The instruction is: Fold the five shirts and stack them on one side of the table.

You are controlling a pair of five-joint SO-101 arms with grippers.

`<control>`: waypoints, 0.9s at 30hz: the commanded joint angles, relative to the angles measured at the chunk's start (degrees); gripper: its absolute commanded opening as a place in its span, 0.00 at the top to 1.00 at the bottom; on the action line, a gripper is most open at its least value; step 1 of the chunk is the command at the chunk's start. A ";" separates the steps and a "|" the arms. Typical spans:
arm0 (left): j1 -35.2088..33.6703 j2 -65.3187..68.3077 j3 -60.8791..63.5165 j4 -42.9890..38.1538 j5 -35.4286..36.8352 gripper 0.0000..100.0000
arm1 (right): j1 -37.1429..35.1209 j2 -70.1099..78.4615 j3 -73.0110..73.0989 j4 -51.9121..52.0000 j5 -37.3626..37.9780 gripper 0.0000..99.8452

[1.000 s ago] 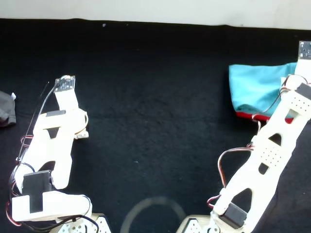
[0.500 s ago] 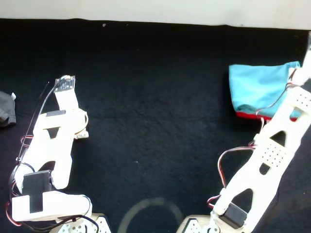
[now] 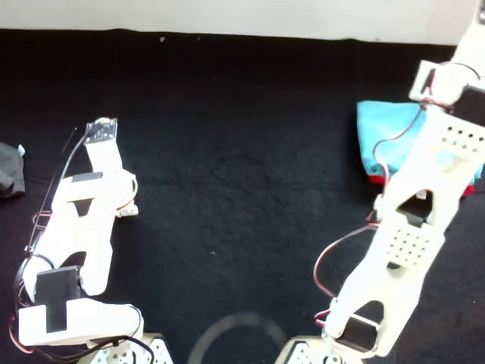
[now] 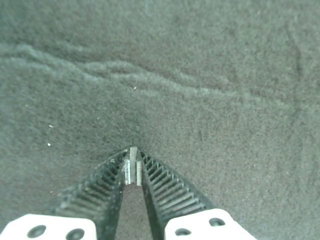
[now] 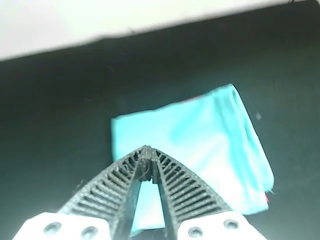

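A folded turquoise shirt (image 3: 386,136) lies at the table's right side, on top of a folded red shirt whose edge (image 3: 379,180) peeks out beneath it. My right arm (image 3: 424,189) stretches over this stack. In the right wrist view my right gripper (image 5: 146,154) is shut and empty, raised above the turquoise shirt (image 5: 200,145). My left arm (image 3: 83,212) rests folded at the left. My left gripper (image 4: 132,162) is shut on nothing, with its tips just above the black tablecloth (image 4: 200,75). A crumpled grey shirt (image 3: 9,171) lies at the left edge.
Black cloth (image 3: 242,152) covers the whole table, with a broad bare stretch in the middle between the arms. A white wall (image 3: 227,15) runs along the far edge. Red and white cables (image 3: 341,258) loop beside the right arm.
My right arm has lifted and swung toward the table's far edge, rising off the turquoise shirt. The left arm and the shirts have stayed in place.
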State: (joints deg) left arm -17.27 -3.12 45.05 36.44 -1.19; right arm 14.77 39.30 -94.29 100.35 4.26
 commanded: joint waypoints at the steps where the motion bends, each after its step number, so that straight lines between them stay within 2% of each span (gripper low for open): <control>1: -0.13 -0.75 0.04 -1.23 -0.35 0.99 | -4.00 -10.24 -6.64 0.92 -0.53 0.99; 10: -0.13 -0.75 0.04 -1.23 -0.35 0.99 | -5.67 -39.52 -6.20 1.01 -0.53 0.99; 13: -0.13 -0.75 0.04 -1.23 -0.35 0.99 | -5.67 -49.01 0.31 1.01 -0.53 0.99; 16: -0.13 -0.75 0.04 -1.23 -0.35 0.99 | -6.11 -57.54 16.04 0.92 -0.53 0.99; 22: -0.13 -0.75 0.04 -1.23 -0.35 0.99 | -13.41 -72.31 57.45 0.40 -0.62 0.99; 27: -0.13 -0.75 0.04 -1.23 -0.35 0.99 | -18.77 -81.01 91.91 -8.75 -0.62 0.99</control>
State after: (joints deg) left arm -17.27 -3.12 45.05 36.44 -1.19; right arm -1.76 -37.71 -24.92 97.45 4.26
